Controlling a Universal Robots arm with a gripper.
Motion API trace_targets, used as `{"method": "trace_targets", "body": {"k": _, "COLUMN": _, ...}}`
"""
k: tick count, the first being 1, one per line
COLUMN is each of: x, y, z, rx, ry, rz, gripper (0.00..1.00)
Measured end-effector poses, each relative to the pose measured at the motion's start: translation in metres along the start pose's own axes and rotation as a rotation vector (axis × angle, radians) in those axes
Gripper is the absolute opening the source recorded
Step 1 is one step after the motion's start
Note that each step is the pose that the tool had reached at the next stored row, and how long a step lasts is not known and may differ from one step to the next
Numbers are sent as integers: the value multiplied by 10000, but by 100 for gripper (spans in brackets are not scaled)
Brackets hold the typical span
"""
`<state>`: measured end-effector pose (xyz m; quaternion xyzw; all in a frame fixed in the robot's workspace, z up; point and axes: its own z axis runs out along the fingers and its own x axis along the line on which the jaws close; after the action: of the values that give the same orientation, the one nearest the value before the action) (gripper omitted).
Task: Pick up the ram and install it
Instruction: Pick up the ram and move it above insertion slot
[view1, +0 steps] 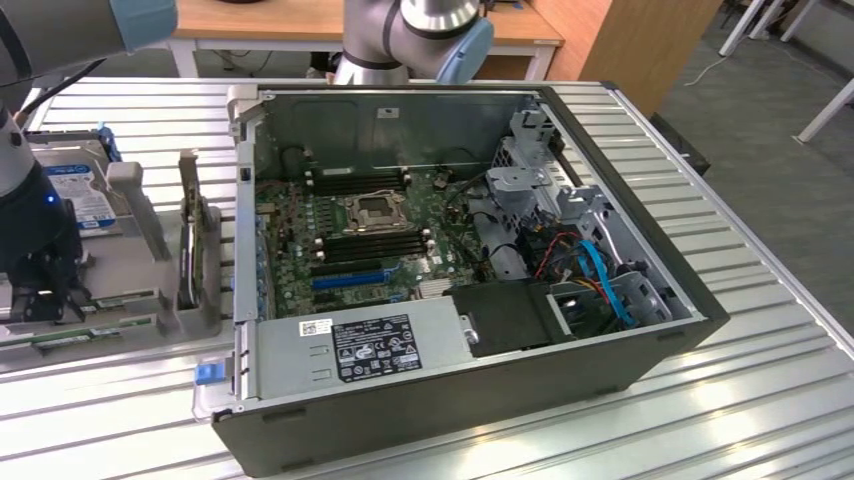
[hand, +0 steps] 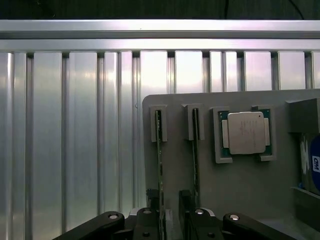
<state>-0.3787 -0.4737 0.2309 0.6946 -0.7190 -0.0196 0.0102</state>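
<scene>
Ram (hand: 160, 150) btwn spread hand's (hand: 170, 207) jaws

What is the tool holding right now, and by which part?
Nothing: the tool is open, down at the ram, which stands on edge in its gray holder slot.

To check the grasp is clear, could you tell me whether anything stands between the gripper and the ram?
Nothing visible does: the open gripper is right at the ram, which stands on edge in the grey holder.
</scene>
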Motion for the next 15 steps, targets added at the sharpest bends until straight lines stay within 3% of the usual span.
{"method": "trace_targets", "body": {"k": 15, "x": 17, "y": -2, "z": 37, "rx": 0, "ry": -1, "rz": 0, "gripper": 29}}
